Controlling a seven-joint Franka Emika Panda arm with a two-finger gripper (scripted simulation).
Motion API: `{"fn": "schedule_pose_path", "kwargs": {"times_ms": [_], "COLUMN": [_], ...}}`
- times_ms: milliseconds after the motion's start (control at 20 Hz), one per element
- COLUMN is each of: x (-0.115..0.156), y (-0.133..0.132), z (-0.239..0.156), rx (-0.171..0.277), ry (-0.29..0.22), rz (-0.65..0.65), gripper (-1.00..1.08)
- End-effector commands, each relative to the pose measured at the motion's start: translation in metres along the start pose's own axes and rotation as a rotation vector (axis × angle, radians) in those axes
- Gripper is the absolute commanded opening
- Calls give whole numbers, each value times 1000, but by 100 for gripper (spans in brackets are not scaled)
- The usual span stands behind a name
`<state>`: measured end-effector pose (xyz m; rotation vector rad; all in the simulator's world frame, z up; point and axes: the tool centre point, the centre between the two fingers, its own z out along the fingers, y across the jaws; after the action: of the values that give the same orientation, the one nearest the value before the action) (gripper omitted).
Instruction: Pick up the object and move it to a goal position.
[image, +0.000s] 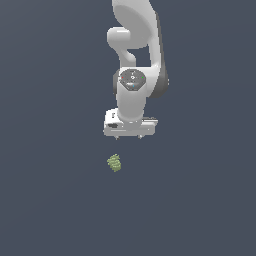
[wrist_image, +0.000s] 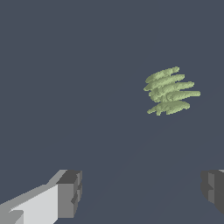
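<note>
Fingers (wrist_image: 70, 192): nearest the wrist camera, showing as two dark grey blocky pads on pale housing, standing well apart with nothing between.

Gripper (image: 129, 137): white, boxy, hanging from a smooth rounded white arm (image: 134, 90) in the exterior view; pointing straight down, jaws spread wide, holding nothing.

Object (image: 115, 163): lying on the floor at about seven o'clock from the gripper in the exterior view, near but apart from it, not yet under the jaws. In the wrist view (wrist_image: 169, 91), sitting off the line between the two pads, at roughly two o'clock from picture centre.

Shape and surface: small olive-green lump, built of stacked, slightly skewed ridges like thin leaves or slats, edges ragged, matte finish. Much smaller than the gripper.

Handling, as judged: probably being light, given the size; likely stiff, though not possible to tell. Ridged sides possibly offering grip across the stripes, yet uneven edges risking a twist or a slip under squeeze. Best hold appearing to be across the narrow middle of the stack, pads flat against opposite sides.

Floor (image: 50, 200): plain dark slate-blue, flat, featureless. Goal position: not showing in either view.
</note>
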<state>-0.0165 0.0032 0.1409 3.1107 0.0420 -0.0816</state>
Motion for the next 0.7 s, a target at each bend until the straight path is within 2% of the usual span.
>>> {"fn": "schedule_pose_path", "kwargs": {"times_ms": [0, 650], "x": [0, -2], "y": [0, -4], "z": [0, -6], "rx": [0, 23], "ry": [0, 11], "rz": [0, 41], "gripper": [100, 100]}}
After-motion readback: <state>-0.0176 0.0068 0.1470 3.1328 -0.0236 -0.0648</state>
